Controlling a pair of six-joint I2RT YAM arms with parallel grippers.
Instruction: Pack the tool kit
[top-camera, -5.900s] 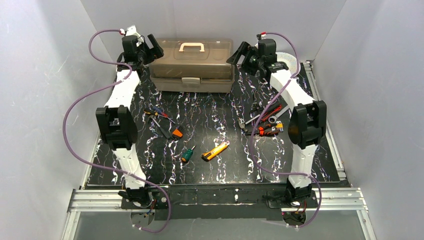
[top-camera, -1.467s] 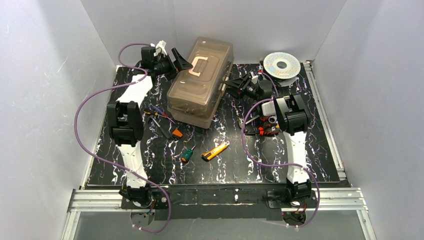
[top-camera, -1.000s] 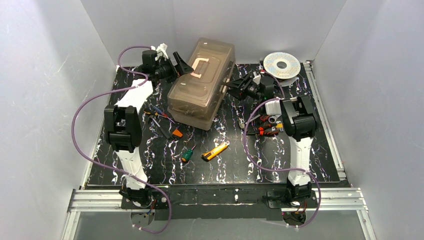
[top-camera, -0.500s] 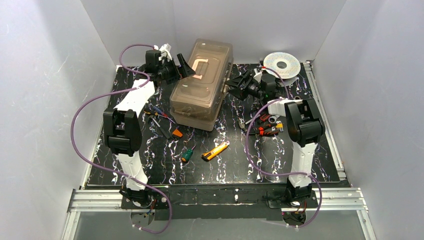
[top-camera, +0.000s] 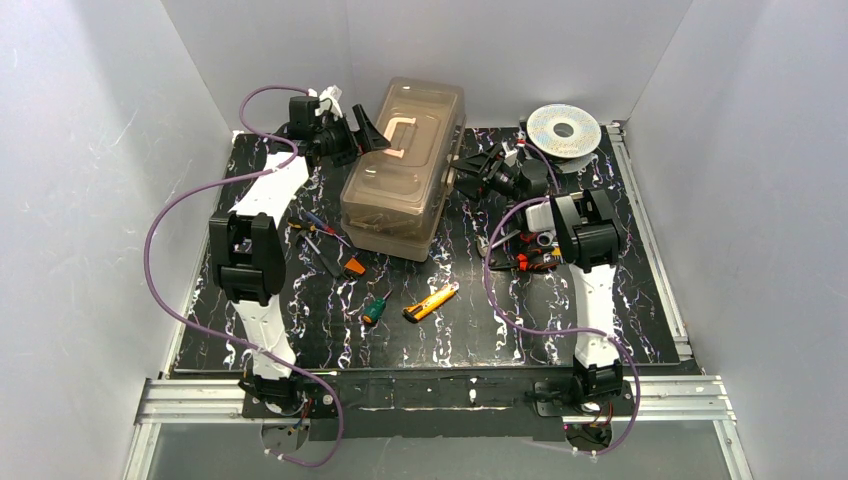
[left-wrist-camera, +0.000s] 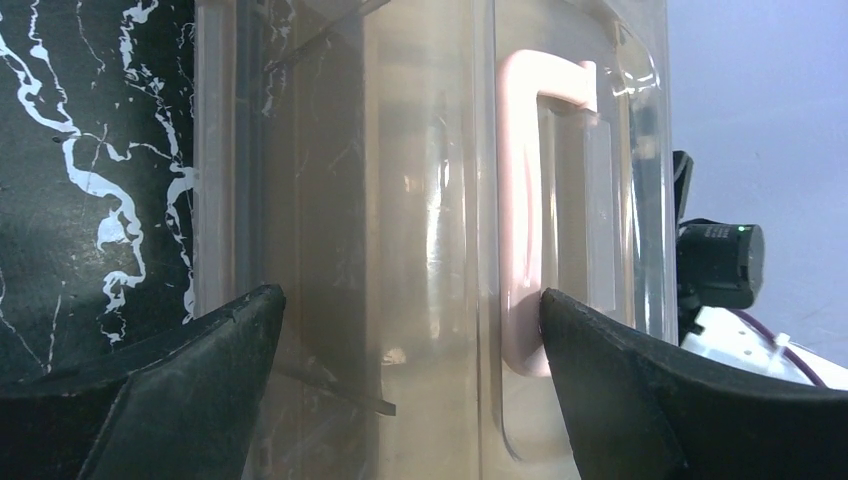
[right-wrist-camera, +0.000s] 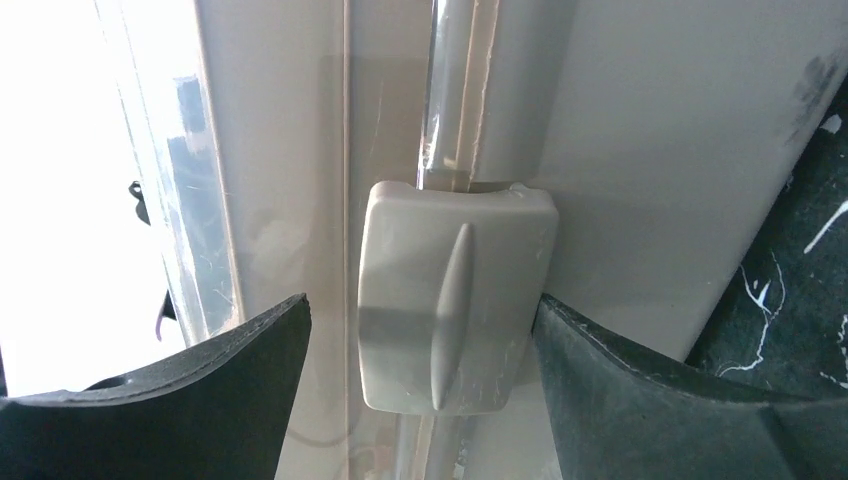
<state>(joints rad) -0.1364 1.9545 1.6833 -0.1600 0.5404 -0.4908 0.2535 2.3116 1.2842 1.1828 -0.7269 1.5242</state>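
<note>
A: Where is the toolbox (top-camera: 400, 170) found?
B: Skewed, at the back of the table (top-camera: 460, 330). The left gripper (left-wrist-camera: 410, 298) is spread wide across the lid by the handle (left-wrist-camera: 520, 200). The right gripper (right-wrist-camera: 420, 300) is opened astride the latch (right-wrist-camera: 455, 300). Nothing is gripped.

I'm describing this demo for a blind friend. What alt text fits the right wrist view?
Close-up of a beige latch on the side of the toolbox, framed between the two black fingers of the right gripper, which stand open on either side of it. A strip of black marbled table shows at the right edge.
</note>
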